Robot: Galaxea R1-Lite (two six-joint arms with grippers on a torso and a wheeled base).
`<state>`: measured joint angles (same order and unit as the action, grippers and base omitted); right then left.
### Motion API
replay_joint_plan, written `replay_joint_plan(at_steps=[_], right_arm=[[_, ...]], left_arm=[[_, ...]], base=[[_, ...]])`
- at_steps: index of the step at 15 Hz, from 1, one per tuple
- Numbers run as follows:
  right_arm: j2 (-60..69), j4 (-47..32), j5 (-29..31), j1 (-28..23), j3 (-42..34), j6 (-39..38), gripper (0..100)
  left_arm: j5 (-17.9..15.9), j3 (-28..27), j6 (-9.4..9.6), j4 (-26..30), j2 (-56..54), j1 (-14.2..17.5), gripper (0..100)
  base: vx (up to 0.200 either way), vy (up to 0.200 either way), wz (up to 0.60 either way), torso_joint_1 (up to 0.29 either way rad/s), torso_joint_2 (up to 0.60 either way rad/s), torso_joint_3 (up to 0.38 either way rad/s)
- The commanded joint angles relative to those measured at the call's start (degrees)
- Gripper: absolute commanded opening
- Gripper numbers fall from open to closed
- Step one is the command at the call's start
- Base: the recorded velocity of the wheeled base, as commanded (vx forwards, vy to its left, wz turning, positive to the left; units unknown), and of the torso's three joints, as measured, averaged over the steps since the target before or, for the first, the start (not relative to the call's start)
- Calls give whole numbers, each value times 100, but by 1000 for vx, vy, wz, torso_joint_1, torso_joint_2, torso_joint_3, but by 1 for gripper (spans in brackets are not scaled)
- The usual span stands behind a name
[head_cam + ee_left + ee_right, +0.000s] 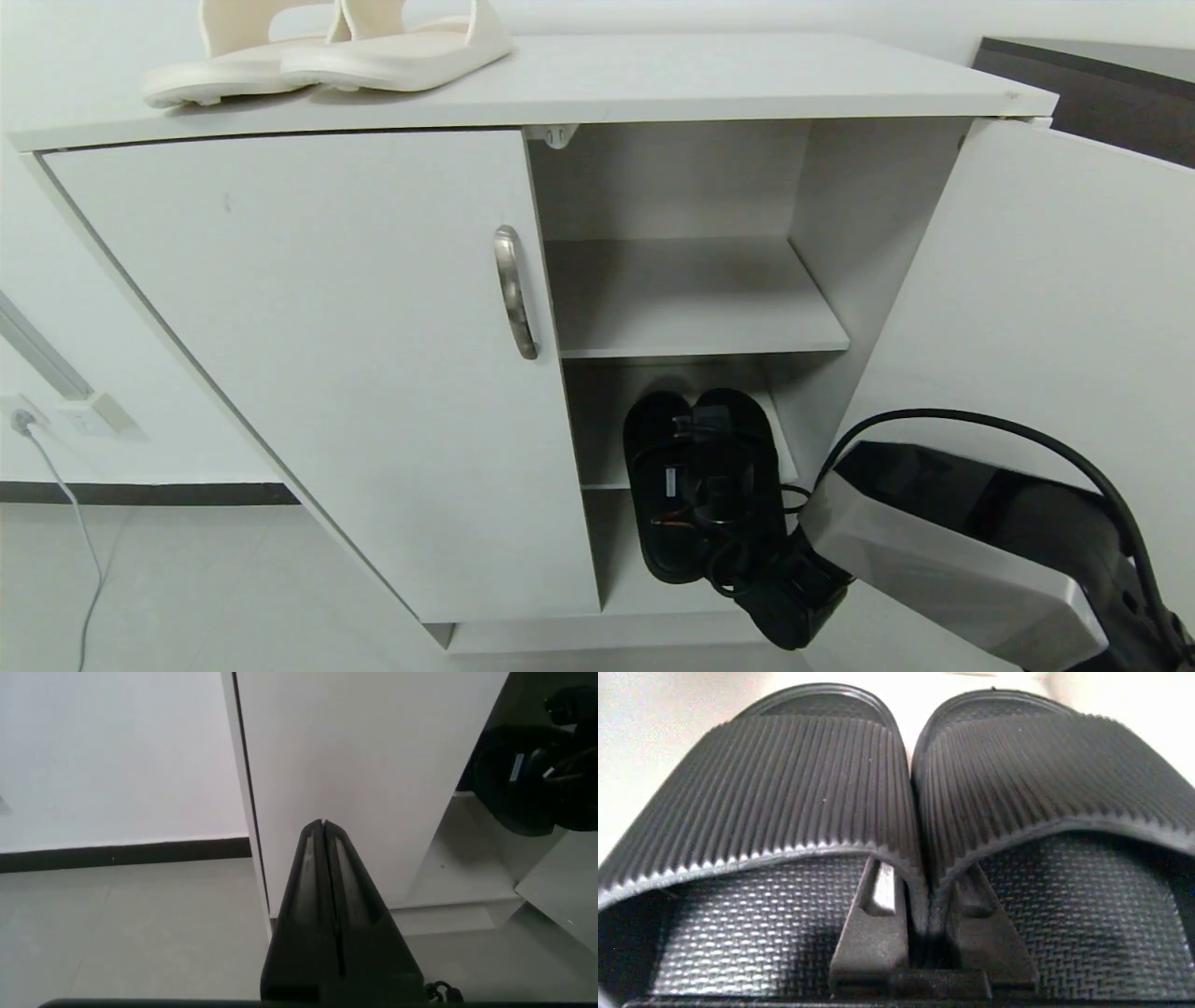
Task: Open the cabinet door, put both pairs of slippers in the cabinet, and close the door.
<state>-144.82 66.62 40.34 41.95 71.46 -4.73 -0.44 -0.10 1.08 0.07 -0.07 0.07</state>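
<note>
- White 2-door cabinet (653, 93): right door (1055, 280) swung open, left door (308, 355) shut.
- Pair of black rubber slippers with ribbed straps (700, 485): side by side in the open right half, at the lower shelf (597, 485). Cannot tell whether they rest on it.
- Right claw (924, 910): 1 finger under each strap, pinching the 2 inner edges together.
- Pair of cream foam slippers (327, 51): on the cabinet top, left end.
- Left claw (322, 831): fingers pressed together, holding nothing, low beside the left door.

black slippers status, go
Right claw shut on black slippers, at lower shelves. Left claw shut, low outside. White slippers on cabinet top. Right door open.
</note>
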Motion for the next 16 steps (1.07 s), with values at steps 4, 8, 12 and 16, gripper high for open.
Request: replay_joint_plan(at_steps=[4, 8, 12, 16], right_arm=[[-310, -1362, -8, -266, 1590, -300, 0], [-679, -2057, -35, -477, 2654, -292, 0], [-1215, -2874, -44, -653, 4078, -248, 0], [-1224, -3076, -290, -758, 4313, -98, 0]], left_arm=[[0, 1, -12, 1, 7, 1, 0], [9, 1, -29, -7, 7, 1, 0], [9, 1, -47, -7, 7, 1, 0], [0, 1, -47, -7, 7, 1, 0]], base=[[0, 0, 0, 0, 0, 0], [0, 0, 0, 0, 0, 0], [0, 0, 0, 0, 0, 0], [0, 0, 0, 0, 0, 0]])
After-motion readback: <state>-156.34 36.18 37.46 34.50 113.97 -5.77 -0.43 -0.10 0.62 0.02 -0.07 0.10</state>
